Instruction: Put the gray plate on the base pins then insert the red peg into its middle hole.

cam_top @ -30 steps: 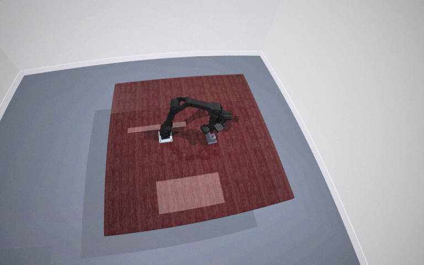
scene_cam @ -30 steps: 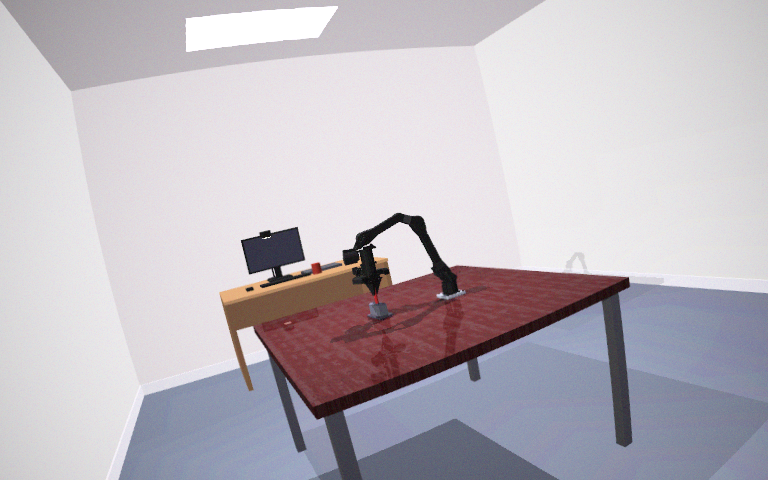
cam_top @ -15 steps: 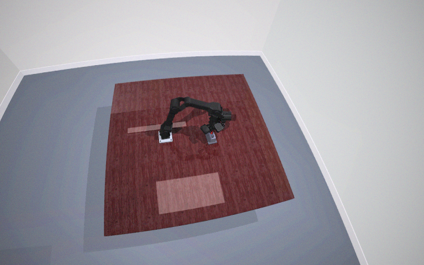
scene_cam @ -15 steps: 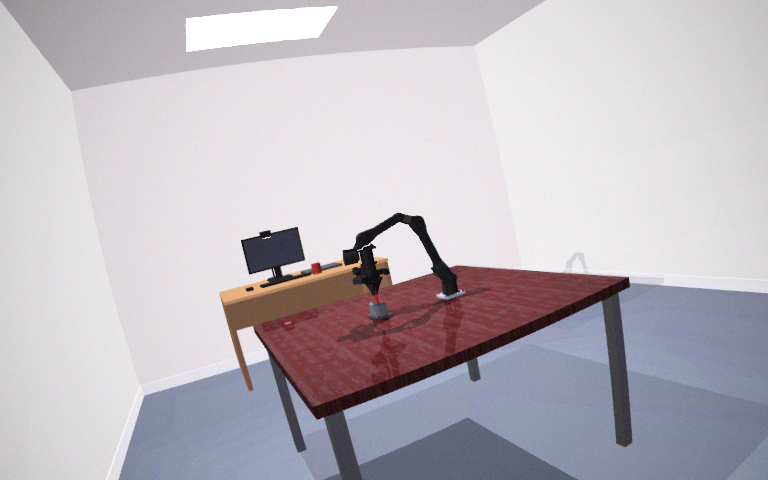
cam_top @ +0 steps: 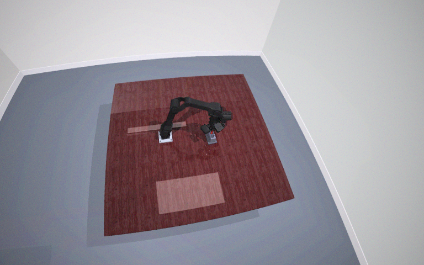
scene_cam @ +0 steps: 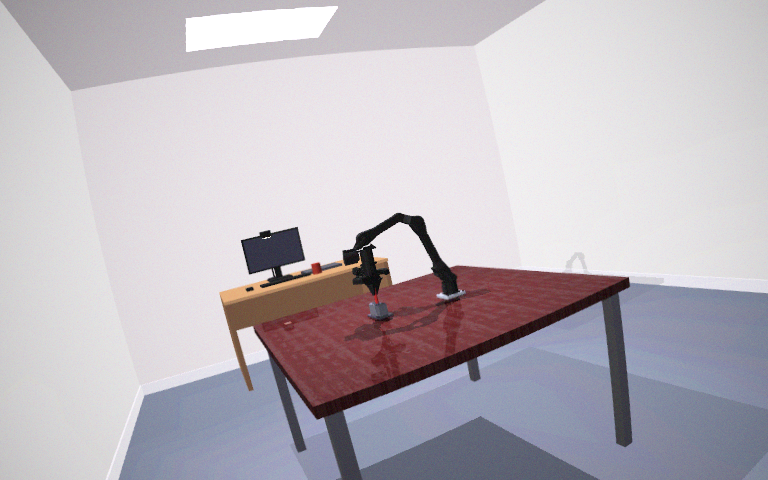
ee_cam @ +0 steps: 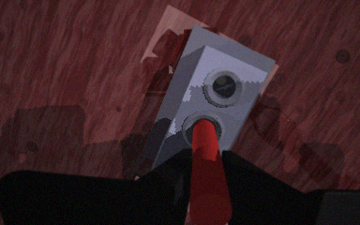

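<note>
Black parallel-jaw gripper [ee_cam: 208, 187] clamped on slim red cylindrical peg [ee_cam: 206, 155]; peg's long axis points down, tip at middle hole [ee_cam: 202, 127] of flat gray rectangular plate [ee_cam: 234, 66].

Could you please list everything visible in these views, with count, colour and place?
Table: one, dark red wood-grain top on gray legs, middle of the room.
Gray plate: one, gray, lying on the base on the table under the gripper; one pin hole shows beyond the middle one.
Red peg: one, red, held upright with its tip at the plate's middle hole.
Desk: one, light wood, by the back wall.
Monitor: one, black, on the desk.
Red cup: one, red, on the desk.
Ceiling light: one, white.
Arm: one, black, on a white mount on the table.
Gripper: one, black, shut on the red peg above the plate.
</note>
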